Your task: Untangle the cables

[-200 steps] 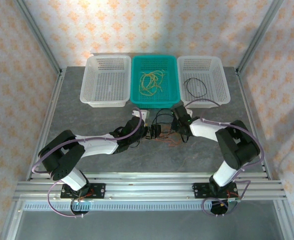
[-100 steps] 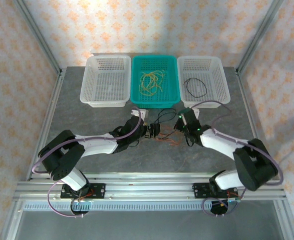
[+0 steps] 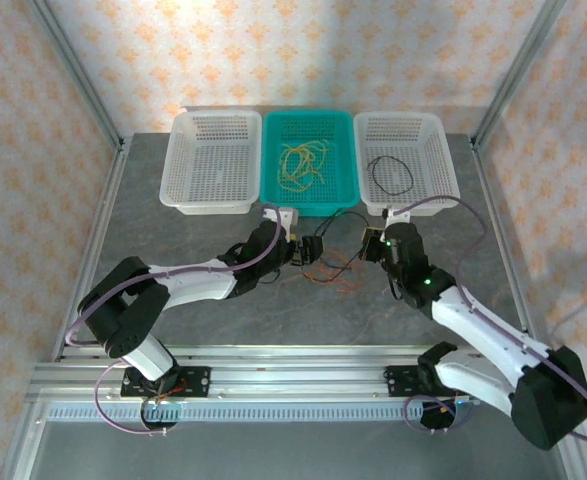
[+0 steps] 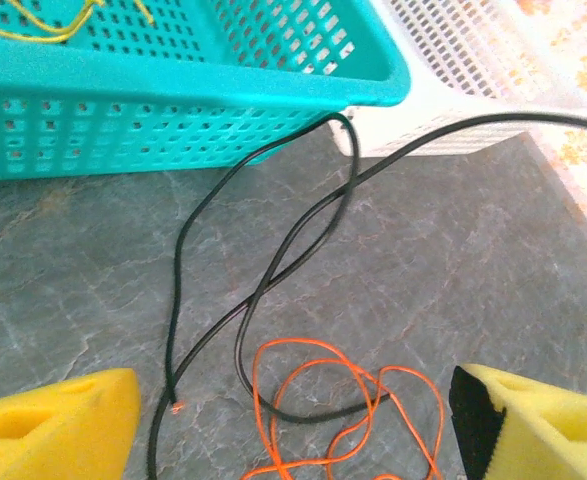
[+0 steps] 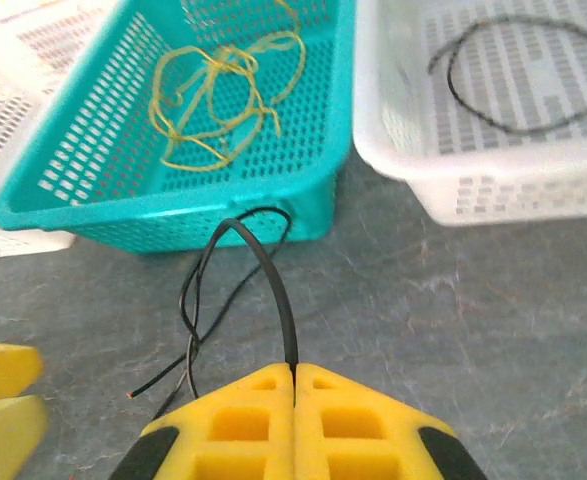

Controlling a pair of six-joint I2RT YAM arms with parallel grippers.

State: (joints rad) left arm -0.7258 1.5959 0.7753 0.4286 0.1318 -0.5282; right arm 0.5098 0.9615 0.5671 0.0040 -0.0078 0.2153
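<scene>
left claw (image 4: 293,415) spread open | right claw (image 5: 293,385) pinched on black cable (image 5: 273,272)

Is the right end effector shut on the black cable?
Shut. The right end effector has its yellow fingers touching, black cable pinched at the seam.

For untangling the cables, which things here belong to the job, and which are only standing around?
Job:
- black cable, pinched in the right gripper
- orange cable on the table
- yellow cables
- black loop

Standing around:
- teal basket
- left white basket
- right white basket
</scene>
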